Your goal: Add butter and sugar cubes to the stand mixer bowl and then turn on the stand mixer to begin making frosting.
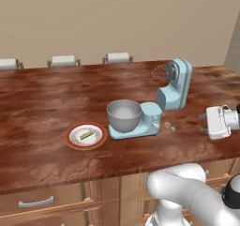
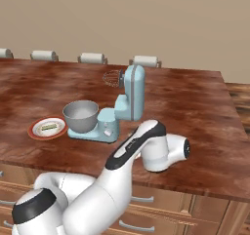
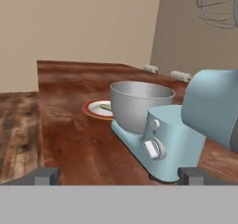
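Bench: one, dark reddish wood, with drawers below its front edge.

Mixer: one, pale blue, head tilted back, whisk raised at the head's 9 o'clock side in the left base view. Flat base carries one white knob, seen close in the hand view, with a smaller round button just above it.

Bowl: one, grey metal, seated on the mixer's base, nothing to be seen inside from these angles.

Plate: one, white with red rim, on the bench at the bowl's 8 o'clock in the left base view, just beside the mixer's base and apart from it.

Butter: one greenish stick, lying on the plate.

Sugar cubes: two tiny pale pieces on the bench, at the mixer base's 3 o'clock in the left base view, close together, too small to say if they touch.

Chairs: three backs counted along the far edge in the left base view, four in the right base view.

Gripper: one, low near the bench front, facing the knob side of the mixer. Fingers spread wide, released, nothing between them.
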Tool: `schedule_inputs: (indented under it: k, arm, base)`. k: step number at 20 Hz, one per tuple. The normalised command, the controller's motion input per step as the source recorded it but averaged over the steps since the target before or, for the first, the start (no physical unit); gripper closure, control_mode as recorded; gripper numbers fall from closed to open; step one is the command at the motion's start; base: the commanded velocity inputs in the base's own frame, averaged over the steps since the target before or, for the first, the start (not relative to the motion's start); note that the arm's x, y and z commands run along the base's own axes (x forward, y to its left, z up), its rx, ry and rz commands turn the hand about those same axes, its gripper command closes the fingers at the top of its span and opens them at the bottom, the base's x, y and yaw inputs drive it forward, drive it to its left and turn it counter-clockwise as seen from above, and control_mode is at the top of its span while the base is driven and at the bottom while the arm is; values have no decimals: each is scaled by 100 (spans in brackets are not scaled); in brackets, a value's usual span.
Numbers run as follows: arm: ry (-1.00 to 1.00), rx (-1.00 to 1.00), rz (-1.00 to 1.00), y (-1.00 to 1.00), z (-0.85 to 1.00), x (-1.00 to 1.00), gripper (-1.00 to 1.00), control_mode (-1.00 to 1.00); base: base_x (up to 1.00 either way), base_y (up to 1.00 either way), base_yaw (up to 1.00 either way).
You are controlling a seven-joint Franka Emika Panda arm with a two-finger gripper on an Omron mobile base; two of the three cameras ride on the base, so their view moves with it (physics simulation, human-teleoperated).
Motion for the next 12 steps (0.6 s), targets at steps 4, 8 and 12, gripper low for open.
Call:
schedule_inputs:
  k: [4,8,12]
  arm:
    - [0,0,0,9,-32,34,-100,-100]
    - [0,0,0,0,-22,45,-100,-100]
    - [0,0,0,0,-29,46,-100,-100]
  base:
    - [0,0,0]
    - [0,0,0]
    - [0,0,0]
